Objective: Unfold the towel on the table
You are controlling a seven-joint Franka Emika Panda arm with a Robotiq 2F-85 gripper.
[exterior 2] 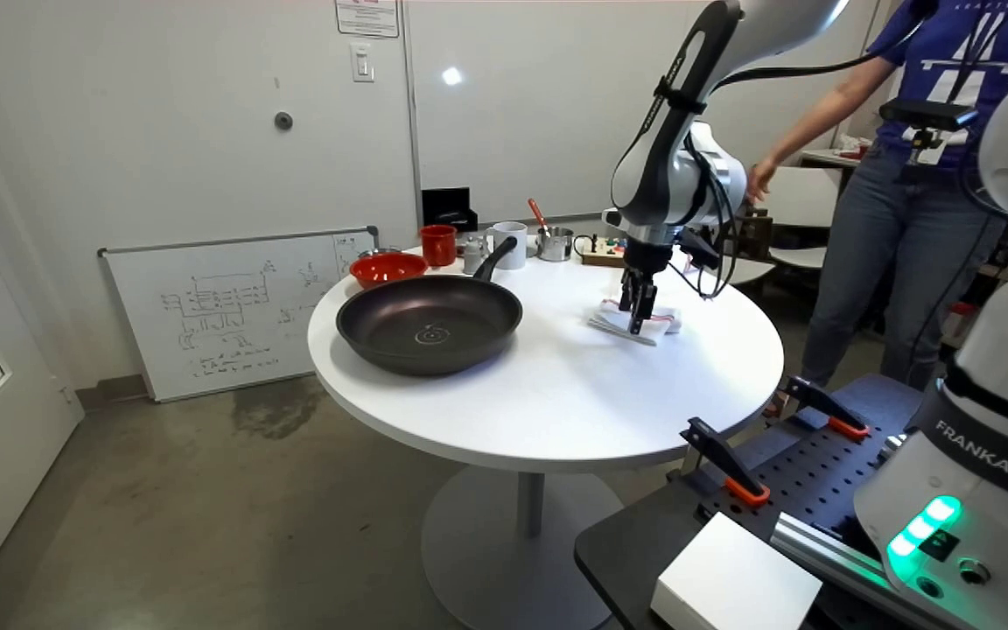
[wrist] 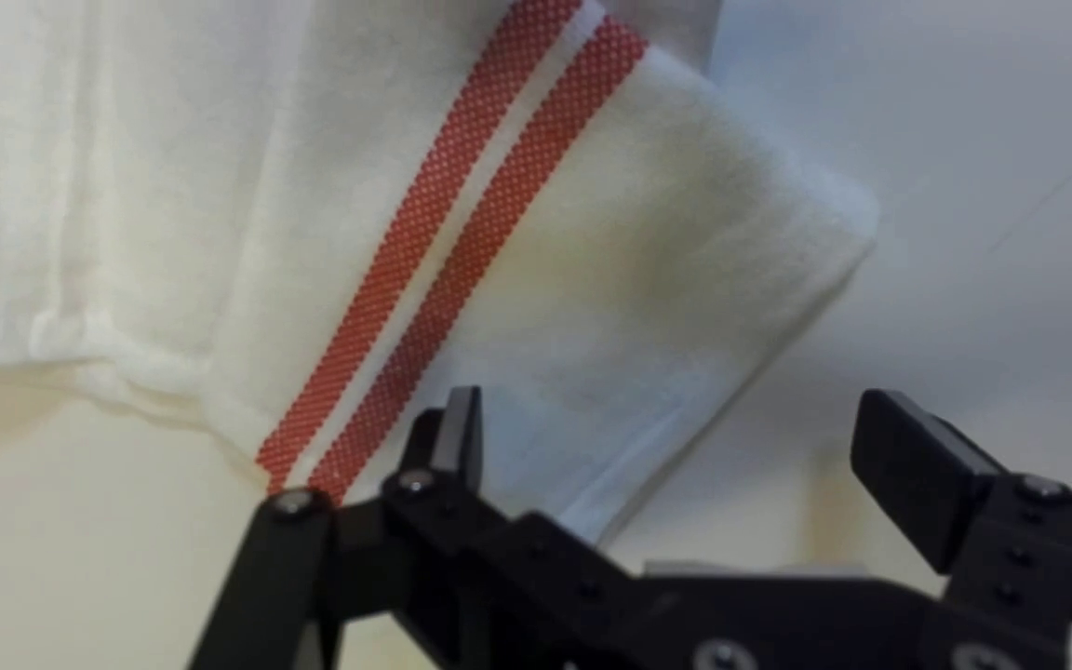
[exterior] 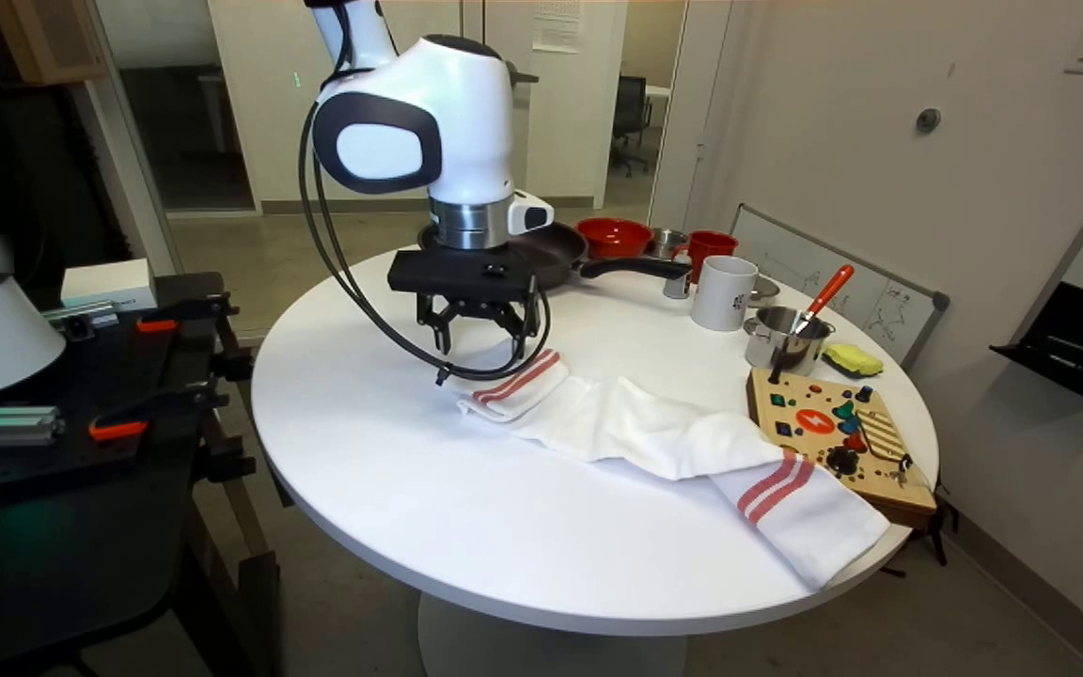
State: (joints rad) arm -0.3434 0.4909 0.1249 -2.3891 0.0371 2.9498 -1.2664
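A: Where is the white dish towel (exterior: 656, 432) to be found?

B: On the round white table (exterior: 523, 536). In an exterior view it is shown as a long, rumpled strip, stretched from left of the centre to the near right edge. 2 red stripes are displayed at each end, and the left end is doubled in layers.

A: How are the fingers (wrist: 922, 475) of the black Robotiq gripper (exterior: 481, 350) held?

B: They are spread wide and pointed down over the towel's left end. In the wrist view, the towel is overlapped by 1 finger, while the other is seen against bare table. Whether the towel is touched cannot be told.

A: What else is set on the table?

B: Close beside the towel's right half, on its far side, a wooden box (exterior: 814, 447) fitted with switches and knobs is placed. Beyond it are grouped a yellow sponge (exterior: 852, 360), a steel pot (exterior: 805, 350) with a red-handled utensil (exterior: 828, 290) leaned in it, a white mug (exterior: 722, 299) and a red mug (exterior: 711, 244). At the far side, a black frying pan (exterior: 553, 252) is set just beside a red bowl (exterior: 614, 237).
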